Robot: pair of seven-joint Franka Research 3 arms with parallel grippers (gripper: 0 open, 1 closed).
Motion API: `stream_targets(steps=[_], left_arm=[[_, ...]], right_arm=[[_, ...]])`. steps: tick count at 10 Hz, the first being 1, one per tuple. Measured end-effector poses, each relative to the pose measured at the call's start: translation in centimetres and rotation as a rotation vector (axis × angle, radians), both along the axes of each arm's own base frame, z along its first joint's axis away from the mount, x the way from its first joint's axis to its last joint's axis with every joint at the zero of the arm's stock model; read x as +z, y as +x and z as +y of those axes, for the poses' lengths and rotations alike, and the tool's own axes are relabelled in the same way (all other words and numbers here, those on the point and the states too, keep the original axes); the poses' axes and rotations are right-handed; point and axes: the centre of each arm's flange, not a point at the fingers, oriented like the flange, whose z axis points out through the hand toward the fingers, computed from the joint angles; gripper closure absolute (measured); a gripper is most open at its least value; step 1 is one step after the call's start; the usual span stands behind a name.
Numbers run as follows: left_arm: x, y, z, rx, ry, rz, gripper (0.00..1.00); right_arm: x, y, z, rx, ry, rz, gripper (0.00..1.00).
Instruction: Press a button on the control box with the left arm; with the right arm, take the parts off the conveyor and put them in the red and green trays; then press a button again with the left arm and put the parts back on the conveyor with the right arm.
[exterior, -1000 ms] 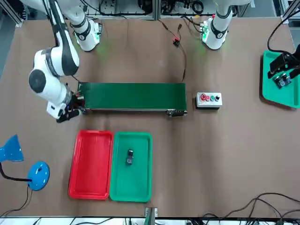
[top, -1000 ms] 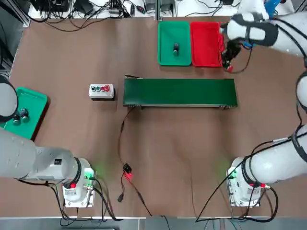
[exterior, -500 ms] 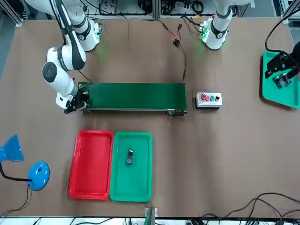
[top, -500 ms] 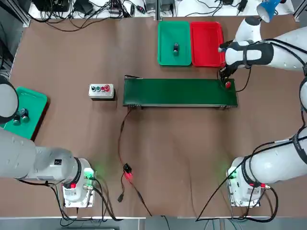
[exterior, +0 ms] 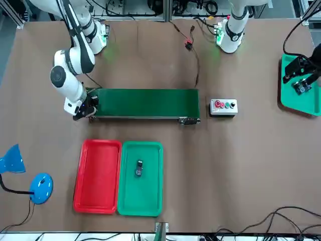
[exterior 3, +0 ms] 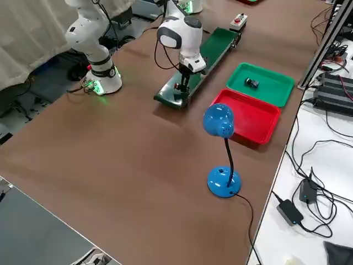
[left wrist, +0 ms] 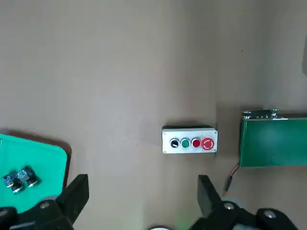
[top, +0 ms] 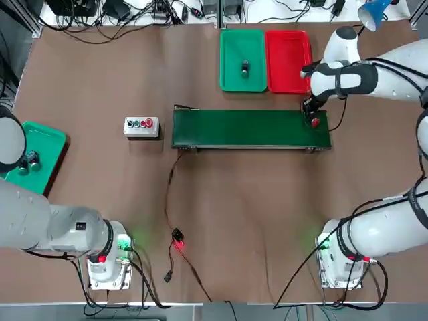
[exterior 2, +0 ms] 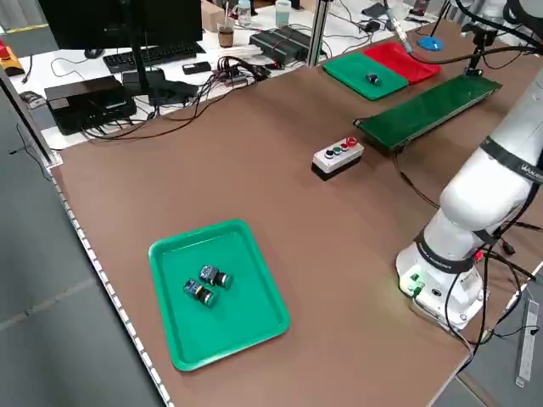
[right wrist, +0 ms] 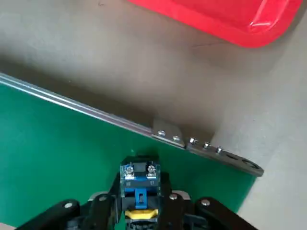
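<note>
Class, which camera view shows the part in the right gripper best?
The right wrist view: the part, blue with a yellow end, fills the centre between the right gripper fingers above the conveyor. The top view shows only a red speck; in the front view the arm hides it, and the right side view shows only its red end.

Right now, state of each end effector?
Left end effector: open, empty.
Right end effector: shut on the small blue-and-yellow button part, over the green conveyor belt.
</note>
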Motion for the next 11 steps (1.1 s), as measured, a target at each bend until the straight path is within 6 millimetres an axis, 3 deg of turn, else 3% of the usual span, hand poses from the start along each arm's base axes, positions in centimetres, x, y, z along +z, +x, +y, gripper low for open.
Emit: stream_targets(steps=[11], left_arm=[[0.00, 0.00, 0.41, 0.007, 0.000, 0.000, 0.00]], right_arm=[[-0.63, -0.42, -0.02, -0.015, -0.002, -0.001, 0.63]])
